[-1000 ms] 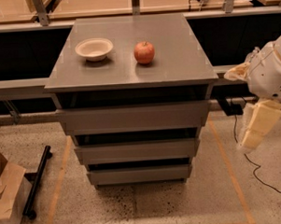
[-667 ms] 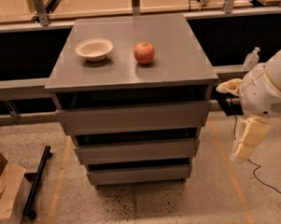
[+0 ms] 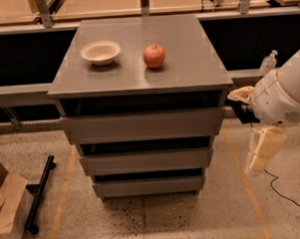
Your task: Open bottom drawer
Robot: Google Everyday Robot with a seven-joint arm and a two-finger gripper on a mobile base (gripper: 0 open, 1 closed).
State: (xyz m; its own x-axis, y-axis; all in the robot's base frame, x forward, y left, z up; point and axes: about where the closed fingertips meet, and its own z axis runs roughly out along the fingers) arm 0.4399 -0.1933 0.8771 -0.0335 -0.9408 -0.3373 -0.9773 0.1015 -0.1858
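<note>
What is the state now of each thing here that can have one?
bottom drawer: shut.
middle drawer: shut.
top drawer: shut.
bowl: upright, empty, on the cabinet.
apple: whole, stem up, apart from the bowl.
gripper: hanging right of the cabinet, touching nothing.

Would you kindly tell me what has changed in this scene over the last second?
The arm's hand has drifted down and to the left, nearer the right side of the cabinet, but it is not touching the cabinet. The bottom drawer is closed as before, and the bowl and apple sit where they were on top.
</note>
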